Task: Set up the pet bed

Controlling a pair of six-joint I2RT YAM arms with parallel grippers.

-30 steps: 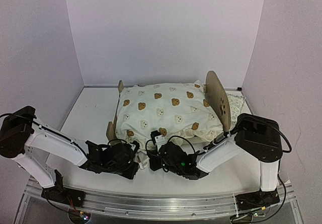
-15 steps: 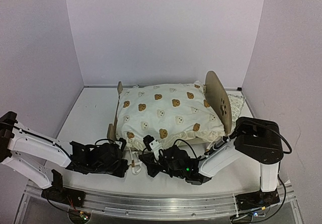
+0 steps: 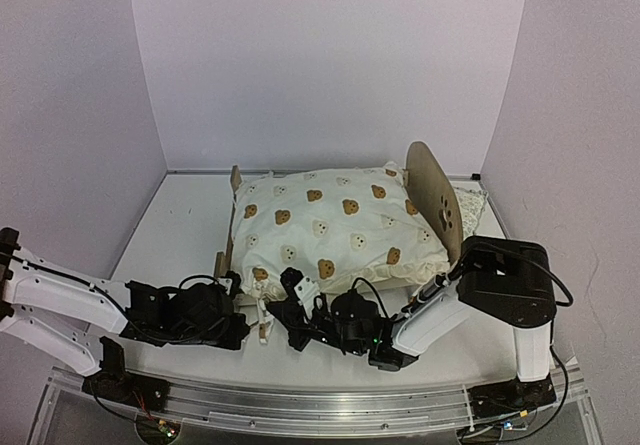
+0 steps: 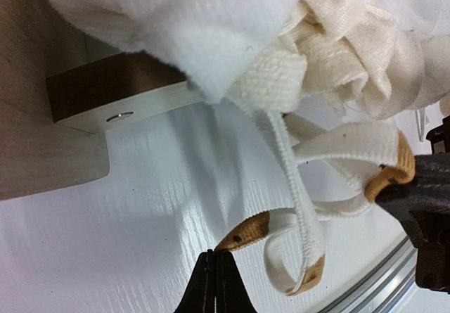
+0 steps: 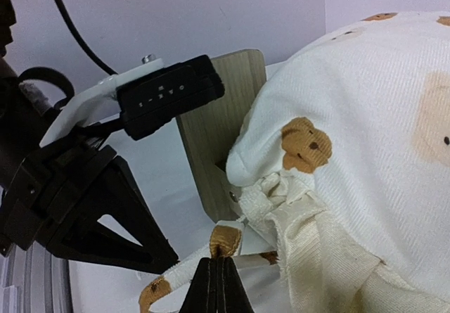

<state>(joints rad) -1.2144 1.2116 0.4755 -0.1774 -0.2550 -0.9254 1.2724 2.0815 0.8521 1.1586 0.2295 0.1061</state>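
Observation:
The pet bed's plywood frame stands mid-table, with the tall headboard (image 3: 432,200) at the right and the low footboard (image 3: 222,261) at the left. The cream bear-print quilt (image 3: 330,230) covers it and hides the mattress. The quilt's cream ties (image 3: 263,317) with brown ends hang off its near-left corner onto the table. My left gripper (image 3: 243,327) is shut, pinching one tie's brown end (image 4: 246,233) at its fingertips (image 4: 214,257). My right gripper (image 3: 277,311) is shut on another tie's brown end (image 5: 226,239), just in front of the footboard (image 5: 218,130).
The small green-patterned pillow (image 3: 471,205) lies behind the headboard, against the right wall. A metal rail (image 3: 320,405) runs along the table's near edge. The two grippers sit close together, fingertips facing each other. Walls close the left, back and right sides.
Both grippers have moved left and slightly up, the left arm drawing back toward the left wall. The quilt's ties have been drawn out from its near-left corner.

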